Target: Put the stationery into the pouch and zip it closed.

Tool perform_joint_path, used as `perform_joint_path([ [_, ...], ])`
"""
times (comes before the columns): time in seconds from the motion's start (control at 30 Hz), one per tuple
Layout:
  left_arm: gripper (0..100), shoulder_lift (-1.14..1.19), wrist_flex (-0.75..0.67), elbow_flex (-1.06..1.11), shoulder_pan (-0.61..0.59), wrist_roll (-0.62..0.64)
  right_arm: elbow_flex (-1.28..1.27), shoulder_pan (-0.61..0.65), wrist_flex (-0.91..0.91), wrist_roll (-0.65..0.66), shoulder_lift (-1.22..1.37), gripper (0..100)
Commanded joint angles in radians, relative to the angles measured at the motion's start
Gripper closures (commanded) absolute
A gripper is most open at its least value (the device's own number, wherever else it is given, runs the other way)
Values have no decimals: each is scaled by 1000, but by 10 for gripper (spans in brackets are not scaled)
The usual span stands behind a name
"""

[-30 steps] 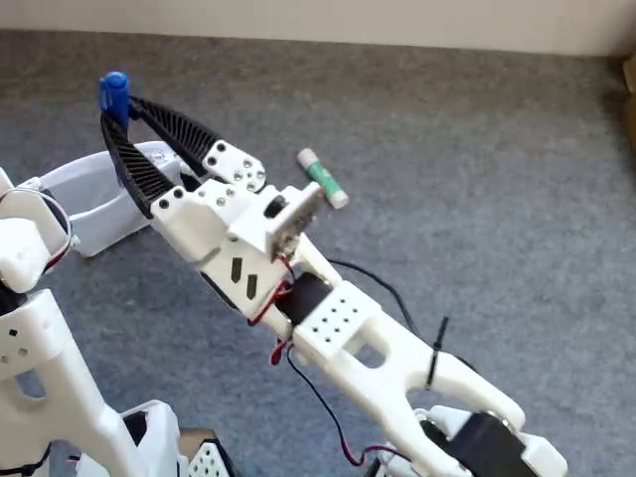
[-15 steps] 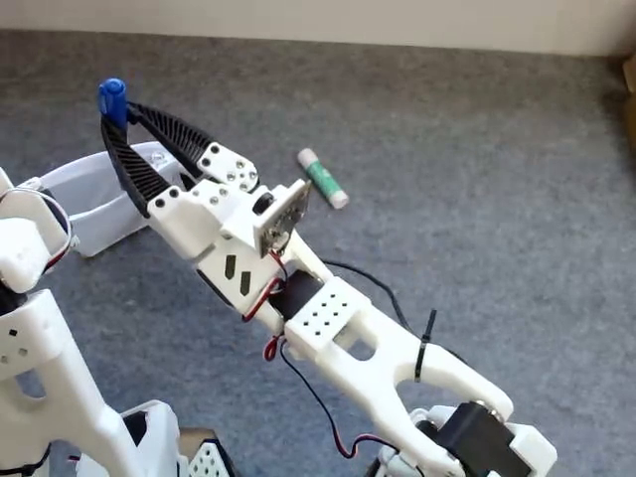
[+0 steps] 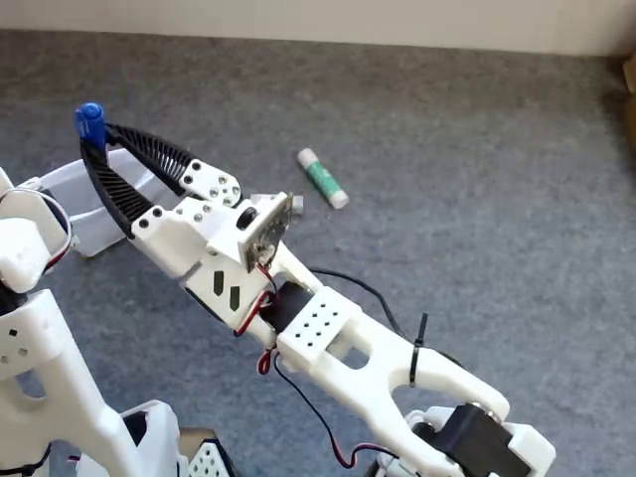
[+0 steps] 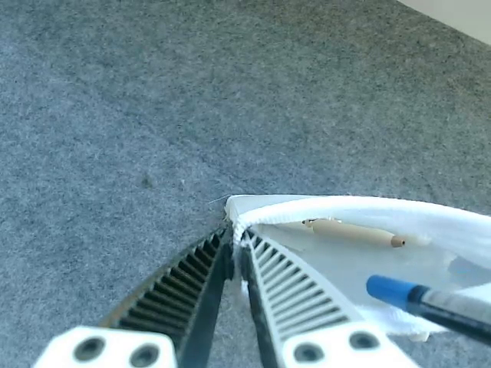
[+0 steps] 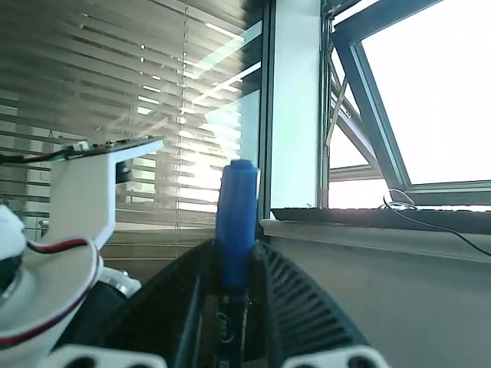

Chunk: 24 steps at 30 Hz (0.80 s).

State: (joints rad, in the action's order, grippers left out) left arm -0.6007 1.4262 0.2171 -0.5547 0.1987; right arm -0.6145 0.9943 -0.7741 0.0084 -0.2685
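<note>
One grey felt-covered desk [image 3: 477, 149] carries two white arms [image 3: 348, 338]. One translucent white pouch [image 3: 65, 209] lies at the 9 o'clock edge, its rim pinched in the narrow left end effector [image 4: 232, 234]. One green glue stick [image 3: 323, 179] lies alone near centre, toward 12 o'clock, with open desk from 12 to 4 o'clock. The right end effector [image 3: 91, 139] clamps one blue pen [image 3: 89, 117] over the pouch at 10 o'clock. One tan pencil [image 4: 353, 231] lies inside the pouch.
</note>
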Motion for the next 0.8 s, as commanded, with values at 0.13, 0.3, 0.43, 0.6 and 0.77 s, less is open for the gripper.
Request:
perform_joint_path([
  [0.13,993,13,0,38,-10,9,5,18,-16,5,-13,975],
  [0.3,993,13,0,38,-10,8,2,18,-15,5,-15,855],
  [0.43,993,13,0,38,-10,8,2,18,-15,5,-19,854],
  [0.6,993,13,0,38,-10,8,2,12,-15,5,-22,854],
  [0.77,993,13,0,38,-10,8,2,12,-15,5,-22,854],
])
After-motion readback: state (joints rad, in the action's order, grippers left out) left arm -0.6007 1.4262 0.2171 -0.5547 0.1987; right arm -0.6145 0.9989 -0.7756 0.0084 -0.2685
